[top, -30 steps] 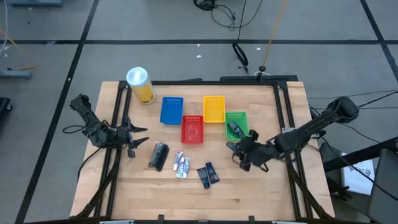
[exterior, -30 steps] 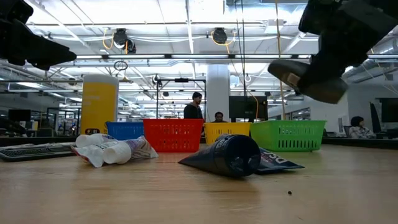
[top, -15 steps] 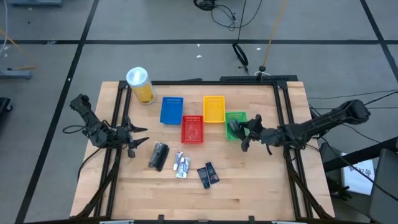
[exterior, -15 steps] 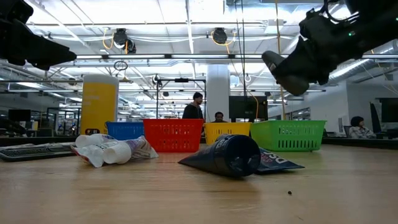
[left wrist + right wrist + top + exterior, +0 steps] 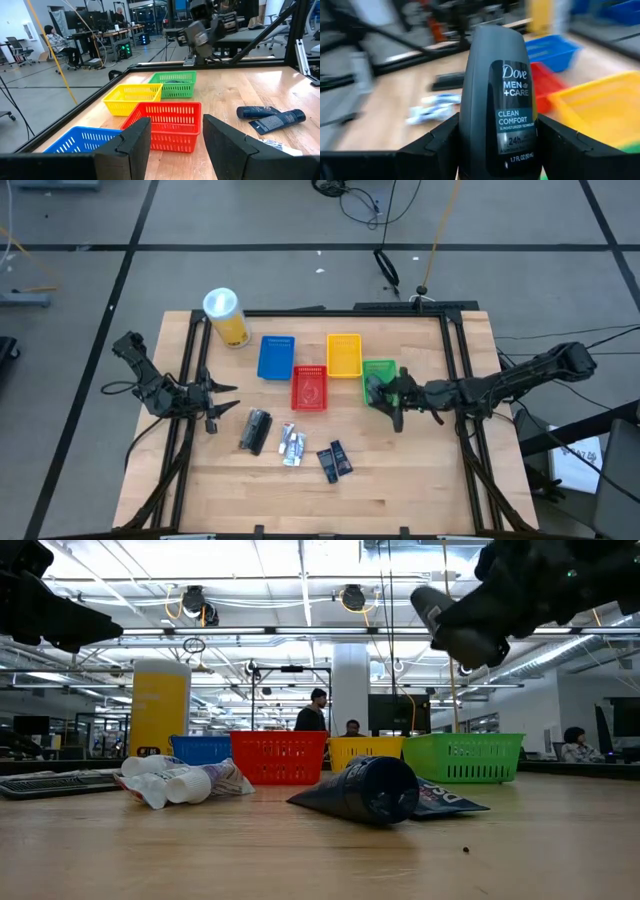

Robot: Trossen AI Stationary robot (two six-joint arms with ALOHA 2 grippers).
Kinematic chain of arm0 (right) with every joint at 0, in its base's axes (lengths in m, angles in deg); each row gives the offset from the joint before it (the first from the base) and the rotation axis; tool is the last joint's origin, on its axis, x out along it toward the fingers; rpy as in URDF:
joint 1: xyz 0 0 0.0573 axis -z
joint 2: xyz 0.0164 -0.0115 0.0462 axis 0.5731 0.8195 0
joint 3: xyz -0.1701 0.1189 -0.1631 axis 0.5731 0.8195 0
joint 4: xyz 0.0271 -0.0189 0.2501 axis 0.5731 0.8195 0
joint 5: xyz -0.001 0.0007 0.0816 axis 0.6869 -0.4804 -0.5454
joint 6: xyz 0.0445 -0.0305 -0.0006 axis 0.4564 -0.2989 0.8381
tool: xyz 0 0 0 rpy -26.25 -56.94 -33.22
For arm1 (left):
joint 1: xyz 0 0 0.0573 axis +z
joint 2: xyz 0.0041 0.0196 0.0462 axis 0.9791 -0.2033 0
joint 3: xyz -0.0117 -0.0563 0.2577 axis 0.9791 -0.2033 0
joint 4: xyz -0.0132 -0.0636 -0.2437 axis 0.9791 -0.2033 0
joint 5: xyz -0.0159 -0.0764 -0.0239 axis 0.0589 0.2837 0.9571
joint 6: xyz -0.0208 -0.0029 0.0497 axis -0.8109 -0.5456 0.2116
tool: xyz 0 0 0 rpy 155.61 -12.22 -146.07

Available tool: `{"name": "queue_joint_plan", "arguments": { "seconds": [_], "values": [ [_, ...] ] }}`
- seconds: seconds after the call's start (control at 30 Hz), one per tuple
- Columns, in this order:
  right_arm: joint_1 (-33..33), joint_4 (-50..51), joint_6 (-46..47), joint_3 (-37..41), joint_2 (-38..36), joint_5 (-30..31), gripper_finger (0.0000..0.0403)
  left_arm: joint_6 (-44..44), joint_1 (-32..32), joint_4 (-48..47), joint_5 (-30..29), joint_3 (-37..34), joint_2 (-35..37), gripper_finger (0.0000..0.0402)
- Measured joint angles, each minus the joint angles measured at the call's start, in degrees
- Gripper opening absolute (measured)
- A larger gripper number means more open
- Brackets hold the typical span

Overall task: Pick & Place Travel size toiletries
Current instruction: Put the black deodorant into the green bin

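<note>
My right gripper (image 5: pixel 388 396) hangs over the green basket (image 5: pixel 381 368) and is shut on a dark grey Dove deodorant stick (image 5: pixel 495 95), which also shows high up in the low view (image 5: pixel 450 625). Another dark piece (image 5: pixel 172 80) lies in that basket. On the wood lie a long, straight-edged black piece (image 5: pixel 256 430), silvery-white mini tubes (image 5: pixel 292 445) and dark blue packets (image 5: pixel 335 460). My left gripper (image 5: pixel 215 405) waits open at the table's left edge. My right gripper pinches the deodorant stick by its two narrow sides (image 5: pixel 466 125) between its two fingers (image 5: pixel 432 150). The fingers come about level from the table's right and lie along the stick, whose rounded end points away from the wrist. The stick is lifted clear, above the green basket.
Blue (image 5: pixel 276 357), red (image 5: pixel 309 387) and yellow (image 5: pixel 344 354) baskets stand in a cluster left of the green one. A tall yellow canister (image 5: pixel 226 315) stands at the far left corner. Bare wood lies along the near edge.
My right gripper has carried the deodorant stick from the wood near the right side toward the table's far edge, up over the green basket. It has tipped from slanting down to about level. The stick has stayed between its fingers.
</note>
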Motion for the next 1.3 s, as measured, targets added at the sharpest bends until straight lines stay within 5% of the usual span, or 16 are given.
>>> {"name": "queue_joint_plan", "arguments": {
  "seconds": [0.27, 0.57, 0.7, 0.93, 1.3],
  "values": [
    [0.3, -5.6, 1.0, 0.0, 0.0, -15.1, 0.0208, 0.0, 0.0, 0.0, 0.0, 0.0, 0.0, 0.018],
    [0.5, -4.1, 5.6, 0.0, 0.0, 2.9, 0.0208, 0.0, 0.0, 0.0, 0.0, 0.0, 0.0, 0.0179],
    [2.2, -1.9, 9.7, -1.0, 0.0, 3.6, 0.0208, 0.0, 0.0, 0.0, 0.0, 0.0, 0.0, 0.018],
    [6.4, 18.6, 16.7, -6.2, 0.0, 8.1, 0.0208, 0.0, 0.0, 0.0, 0.0, 0.0, 0.0, 0.018],
    [12.7, 30.6, 23.5, -6.3, 0.8, 7.9, 0.0208, 0.0, 0.0, 0.0, 0.0, 0.0, 0.0, 0.018]
  ]
}}
